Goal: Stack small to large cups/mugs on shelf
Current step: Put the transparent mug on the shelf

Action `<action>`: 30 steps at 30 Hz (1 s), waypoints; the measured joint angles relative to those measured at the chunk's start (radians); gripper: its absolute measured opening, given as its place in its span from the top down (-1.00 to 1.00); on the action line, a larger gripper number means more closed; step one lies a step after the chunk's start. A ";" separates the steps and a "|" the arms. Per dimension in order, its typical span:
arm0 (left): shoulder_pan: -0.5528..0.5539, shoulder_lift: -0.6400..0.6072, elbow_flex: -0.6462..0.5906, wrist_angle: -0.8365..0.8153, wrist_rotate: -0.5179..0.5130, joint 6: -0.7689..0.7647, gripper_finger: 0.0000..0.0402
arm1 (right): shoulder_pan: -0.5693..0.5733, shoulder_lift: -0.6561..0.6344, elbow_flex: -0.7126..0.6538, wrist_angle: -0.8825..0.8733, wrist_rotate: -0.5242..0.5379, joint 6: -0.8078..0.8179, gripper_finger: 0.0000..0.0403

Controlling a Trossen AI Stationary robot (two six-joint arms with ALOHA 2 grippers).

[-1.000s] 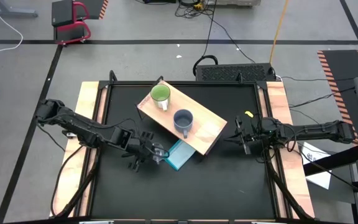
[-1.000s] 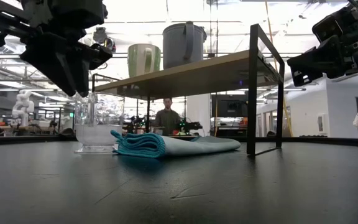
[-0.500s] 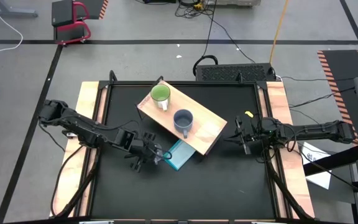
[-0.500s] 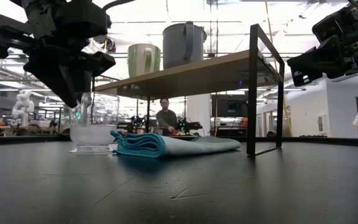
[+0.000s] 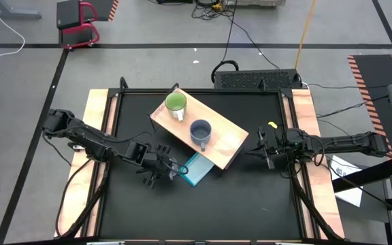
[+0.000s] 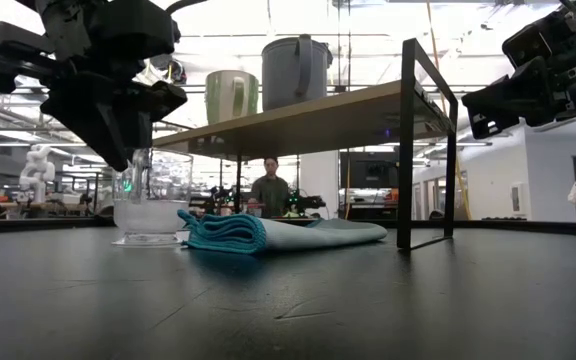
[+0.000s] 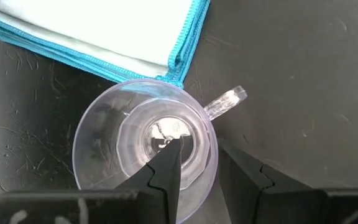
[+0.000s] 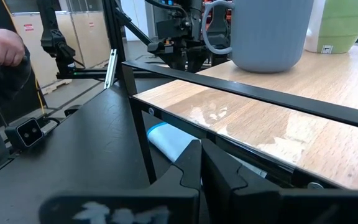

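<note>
A clear glass cup (image 7: 114, 149) stands upright on the black table (image 5: 237, 197), its handle (image 7: 225, 102) sticking out sideways. My left gripper (image 7: 201, 149) comes down on it at a slant, open, with one finger inside the cup and one outside its wall; in the low view the gripper (image 6: 128, 160) is at the cup's (image 6: 153, 205) rim. The lime-green mug (image 5: 175, 104) and the grey-blue mug (image 5: 201, 131) stand apart on the wooden shelf (image 5: 226, 143). My right gripper (image 5: 263, 151) waits shut and level by the shelf's right end. My left gripper straddles the glass cup's wall (image 7: 211, 163) on the side next to the handle, coming from above at a slant. A gap shows between the inner finger (image 7: 169, 165) and the wall. I cannot tell whether the outer finger (image 7: 244, 177) touches the cup.
A folded light-blue cloth (image 5: 197, 170) lies right beside the glass cup, partly under the shelf's near edge. The shelf stands on thin dark legs (image 6: 406, 150). People show in the room behind, and a hand (image 8: 2, 46) at the right wrist view's edge.
My left gripper has sunk a little, and its fingertips now reach past the glass cup's rim. The cup stands where it was.
</note>
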State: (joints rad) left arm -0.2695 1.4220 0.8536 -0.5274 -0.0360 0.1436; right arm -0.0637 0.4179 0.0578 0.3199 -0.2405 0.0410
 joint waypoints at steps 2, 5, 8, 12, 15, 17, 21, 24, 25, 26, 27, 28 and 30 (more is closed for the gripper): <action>0.000 0.000 0.000 0.000 0.000 0.000 0.48 | 0.000 0.000 0.000 0.000 0.000 0.000 1.00; 0.000 0.000 0.000 0.000 0.000 -0.003 0.48 | 0.000 0.000 0.000 0.000 0.000 0.000 1.00; 0.000 0.000 0.000 0.000 0.000 -0.003 0.48 | 0.000 0.000 0.000 0.000 0.000 0.000 1.00; 0.000 0.000 0.000 0.000 0.000 -0.003 0.48 | 0.000 0.000 0.000 0.000 0.000 0.000 1.00; 0.000 0.000 0.000 0.000 0.004 -0.004 0.49 | 0.000 0.000 0.000 0.000 0.000 0.000 1.00; -0.002 0.000 0.000 0.000 0.006 -0.005 0.52 | 0.000 0.000 0.000 0.000 0.000 0.000 1.00; -0.002 0.000 0.000 0.000 0.006 -0.004 0.66 | 0.000 0.000 0.000 -0.001 0.000 0.000 1.00; -0.002 0.000 0.000 0.000 0.006 -0.003 0.80 | 0.000 0.000 0.000 -0.001 0.000 0.000 1.00; -0.002 0.000 0.000 0.000 0.006 -0.003 0.86 | 0.000 0.000 0.000 -0.001 0.000 0.000 1.00; -0.002 0.000 0.000 -0.001 0.007 -0.003 0.91 | 0.000 0.000 0.000 -0.003 0.000 0.000 1.00; -0.002 0.000 0.000 -0.001 0.007 -0.003 0.95 | 0.000 0.000 0.000 -0.004 0.000 0.000 1.00; -0.002 0.000 0.000 -0.001 0.009 -0.003 0.96 | 0.000 0.000 0.000 -0.006 0.000 0.000 1.00; -0.002 0.000 0.000 -0.001 0.009 -0.002 0.96 | 0.000 0.000 0.000 -0.010 0.000 0.000 1.00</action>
State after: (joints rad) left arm -0.2714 1.4216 0.8536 -0.5284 -0.0273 0.1411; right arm -0.0635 0.4179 0.0582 0.3100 -0.2409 0.0410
